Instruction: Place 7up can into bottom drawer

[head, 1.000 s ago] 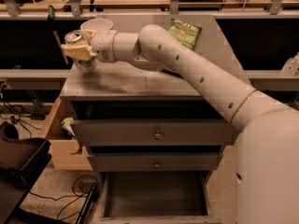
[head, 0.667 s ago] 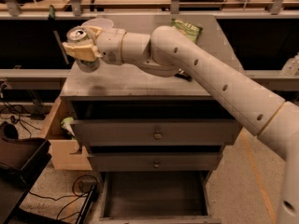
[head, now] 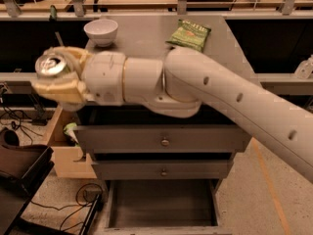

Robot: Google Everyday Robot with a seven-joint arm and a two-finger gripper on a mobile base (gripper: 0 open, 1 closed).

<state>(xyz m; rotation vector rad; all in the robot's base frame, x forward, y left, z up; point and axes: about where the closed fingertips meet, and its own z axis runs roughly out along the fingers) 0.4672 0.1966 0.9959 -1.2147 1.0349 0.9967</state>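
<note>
At far left, out past the bench's left edge and well above the pale speckled floor (head: 249, 199): tan two-finger gripper (head: 46, 71), clenched around the small silver-white aluminium 7up can (head: 52, 65), shiny pull-tab top turned toward the camera. Well apart from its target, the wide shallow grey bottom drawer (head: 161, 202), standing open low at centre. Risks, as judged: slip from the grasp on the long descent. Release short of the tray, onto the light wooden box (head: 62, 153) or the tangled black cables (head: 80, 195) below. Knock of the bulky white arm (head: 205, 89) against the two shut grey upper drawers (head: 165, 141) with round knobs. Rolling if let go on its side. On the flat grey bench (head: 146, 35): white ceramic bowl (head: 101, 31) at left rear, green crinkled snack bag (head: 190, 35) at right rear. Behind: a grey metal rail (head: 146, 14) across the back.
</note>
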